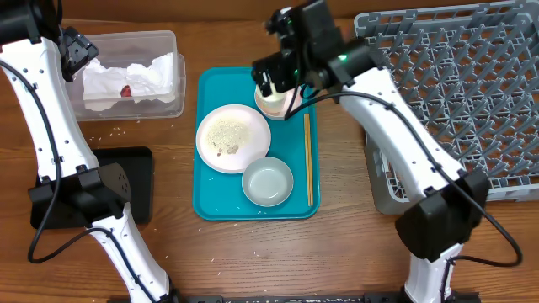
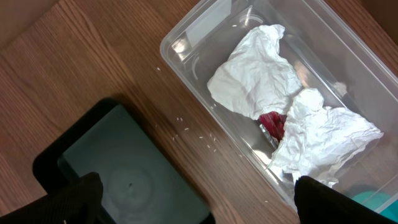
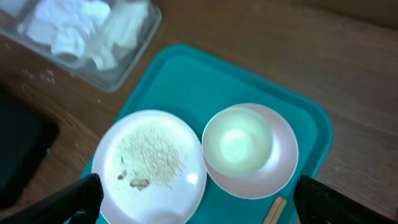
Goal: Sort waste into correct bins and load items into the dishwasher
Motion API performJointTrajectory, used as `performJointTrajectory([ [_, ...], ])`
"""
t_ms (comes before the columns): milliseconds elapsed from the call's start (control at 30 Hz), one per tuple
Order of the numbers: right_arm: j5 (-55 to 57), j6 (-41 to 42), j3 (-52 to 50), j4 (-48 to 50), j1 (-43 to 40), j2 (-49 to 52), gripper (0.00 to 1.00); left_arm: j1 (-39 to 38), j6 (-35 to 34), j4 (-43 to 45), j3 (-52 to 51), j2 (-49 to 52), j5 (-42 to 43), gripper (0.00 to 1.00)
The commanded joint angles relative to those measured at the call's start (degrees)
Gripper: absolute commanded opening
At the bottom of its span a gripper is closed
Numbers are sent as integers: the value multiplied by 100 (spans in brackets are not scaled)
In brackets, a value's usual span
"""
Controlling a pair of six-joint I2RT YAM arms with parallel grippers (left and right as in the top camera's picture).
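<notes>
Lying along teal tray's right side, chopsticks run near-far; L pincer, R pincer apart.

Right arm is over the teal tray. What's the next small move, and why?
Probably lower the open right claw straight down around the white cup: it sits on the pink saucer almost directly below the claw, which holds nothing, and the grey dish rack stands on that arm's side.

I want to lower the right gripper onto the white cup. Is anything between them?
Nothing visible does. The open right gripper hangs above the white cup, which sits on the pink saucer; the chopsticks lie off to one side.
</notes>
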Motion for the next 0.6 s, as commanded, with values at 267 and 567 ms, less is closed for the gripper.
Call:
performJointTrajectory([
  [267, 417, -223, -57, 785, 457, 501, 98, -39, -70, 7, -20, -33, -17, 100],
  [567, 479, -205, -57, 1058, 457, 1215, 56, -39, -70, 7, -20, -33, -20, 100],
])
